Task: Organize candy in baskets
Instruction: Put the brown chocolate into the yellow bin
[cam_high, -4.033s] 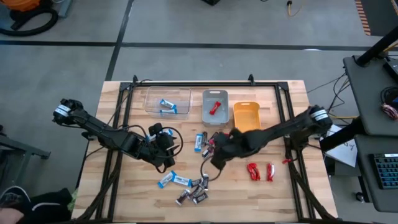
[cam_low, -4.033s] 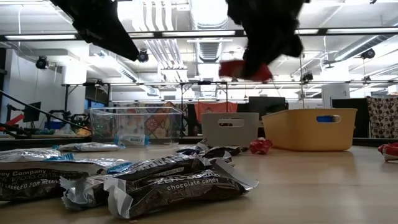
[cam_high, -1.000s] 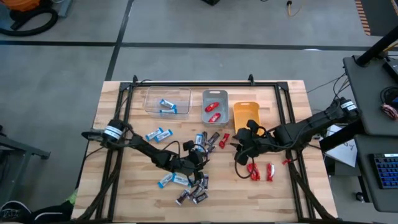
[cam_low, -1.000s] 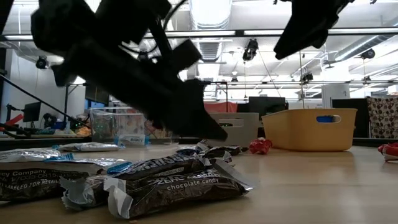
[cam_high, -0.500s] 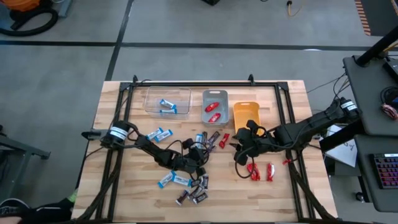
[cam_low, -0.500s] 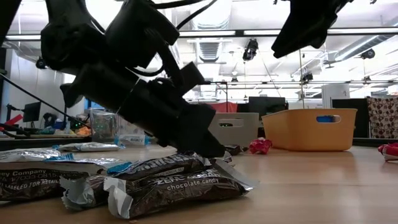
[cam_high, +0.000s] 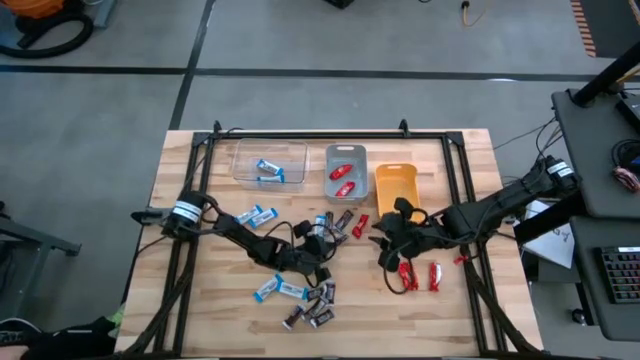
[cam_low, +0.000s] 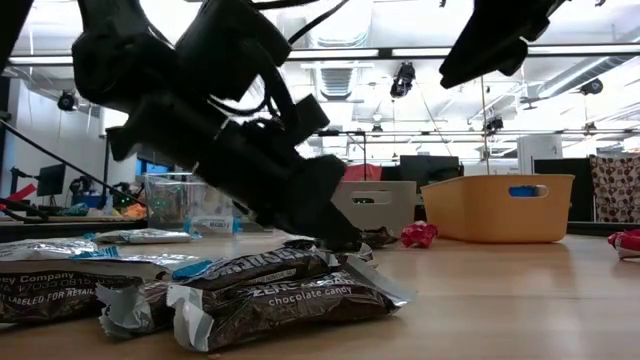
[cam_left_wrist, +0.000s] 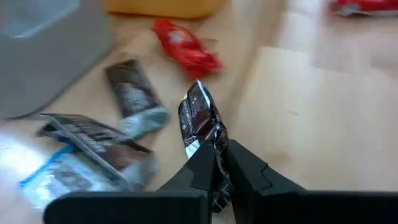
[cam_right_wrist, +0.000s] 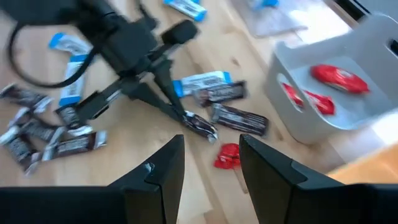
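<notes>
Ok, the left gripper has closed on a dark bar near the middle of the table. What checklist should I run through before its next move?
1. Grip: the left gripper is shut on the dark brown bar, pinching one end only. Ok, but a shallow hold.
2. Bar lifted off the table: cannot tell.
3. Neighbours free: the loose red candy and the other brown bar lie apart from the held one. Ok.
4. Destination: the orange-yellow basket shows no candy inside; blue bars are in the clear basket, red in the grey basket. Ok.
5. Path: the right gripper is open and hovers beside the orange-yellow basket. Not ok, possible crossing.
</notes>
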